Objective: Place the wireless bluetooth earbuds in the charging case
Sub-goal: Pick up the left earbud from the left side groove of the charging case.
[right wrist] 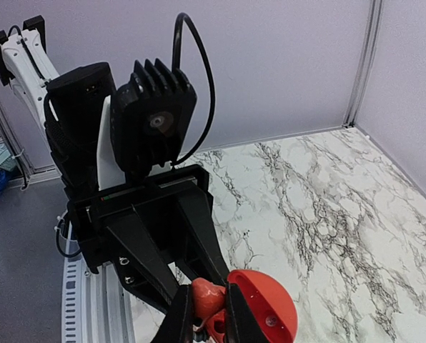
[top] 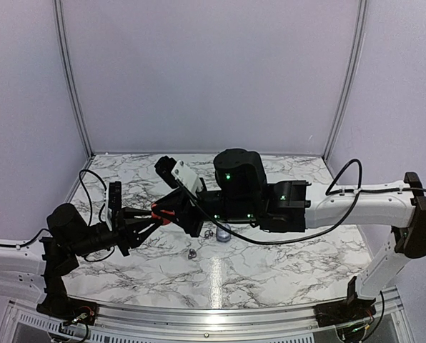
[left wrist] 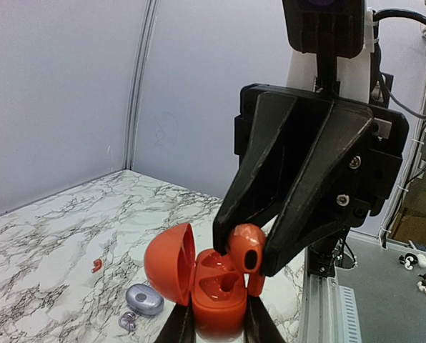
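**Red bud poised over its socket**

Your right end effector (left wrist: pixel 246 254) is clenched on a red bud (left wrist: pixel 245 241), which hangs just above the open red case (left wrist: pixel 216 291). Your left end effector (left wrist: pixel 219 325) grasps that case by its sides, with the lid (left wrist: pixel 166 264) swung back to the left. You are at the insertion step for this bud. Next, you need to line its stem up with the well below, lower it straight in and let go only once it seats, while your left holds steady. Farther out on the counter (left wrist: pixel 48 236) lie a grey case (left wrist: pixel 145 299), a silvery bud (left wrist: pixel 127 320) just beside it, and a small red piece (left wrist: pixel 96 266), probably the second red bud.
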Robot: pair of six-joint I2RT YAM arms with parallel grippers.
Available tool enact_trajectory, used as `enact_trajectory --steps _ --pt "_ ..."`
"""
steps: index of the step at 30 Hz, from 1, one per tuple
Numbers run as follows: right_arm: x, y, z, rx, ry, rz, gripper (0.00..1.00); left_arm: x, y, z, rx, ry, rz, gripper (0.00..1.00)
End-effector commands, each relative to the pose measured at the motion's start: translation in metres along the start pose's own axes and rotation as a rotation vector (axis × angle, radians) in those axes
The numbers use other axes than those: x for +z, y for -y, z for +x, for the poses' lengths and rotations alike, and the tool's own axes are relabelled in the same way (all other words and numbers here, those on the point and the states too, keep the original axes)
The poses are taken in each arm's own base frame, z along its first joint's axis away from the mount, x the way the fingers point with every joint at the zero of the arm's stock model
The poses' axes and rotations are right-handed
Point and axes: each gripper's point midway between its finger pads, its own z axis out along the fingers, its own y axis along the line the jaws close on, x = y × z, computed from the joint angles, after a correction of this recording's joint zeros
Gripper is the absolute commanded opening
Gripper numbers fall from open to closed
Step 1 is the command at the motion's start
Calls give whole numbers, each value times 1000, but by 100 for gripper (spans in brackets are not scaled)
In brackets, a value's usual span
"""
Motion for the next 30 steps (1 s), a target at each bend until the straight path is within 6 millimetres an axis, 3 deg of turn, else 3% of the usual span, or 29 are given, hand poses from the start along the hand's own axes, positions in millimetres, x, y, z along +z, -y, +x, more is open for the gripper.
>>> enact_trajectory --steps 1,18,30 --pt "-4 3 -23 -18 51 33 10 -2 10 -19 41 70 32 0" --pt "-19 12 -44 -15 110 93 9 -1 10 -15 48 62 26 0" --pt "-7 12 -26 -16 52 83 9 -5 6 -23 40 91 -4 0"
